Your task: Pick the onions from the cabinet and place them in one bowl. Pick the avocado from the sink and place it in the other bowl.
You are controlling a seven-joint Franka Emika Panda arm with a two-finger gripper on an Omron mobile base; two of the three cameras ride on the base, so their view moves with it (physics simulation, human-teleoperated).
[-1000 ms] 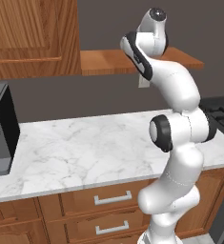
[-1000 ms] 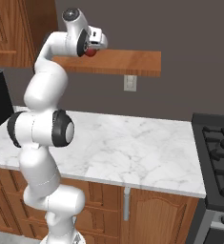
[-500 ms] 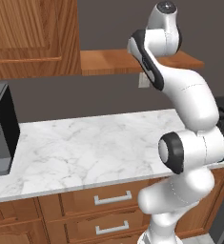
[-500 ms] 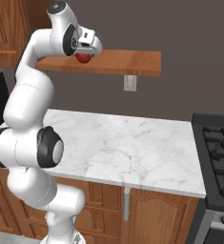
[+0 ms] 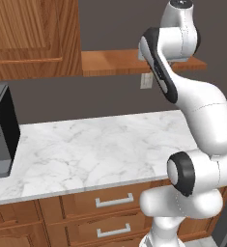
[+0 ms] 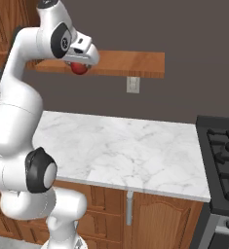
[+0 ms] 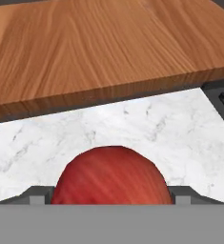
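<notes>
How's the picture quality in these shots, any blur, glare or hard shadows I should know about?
Hand view: sharp and evenly lit, the glossy red onion close up with soft streaks, no glare; the wooden shelf shows a dark underside edge. Right base view: crisp, with the onion shaded under the end effector. Left base view: flat light, soft shade under the shelf.

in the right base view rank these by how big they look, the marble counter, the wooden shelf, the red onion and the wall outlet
1. marble counter
2. wooden shelf
3. wall outlet and red onion: alike, and the onion is partly hidden, so unranked.
</notes>
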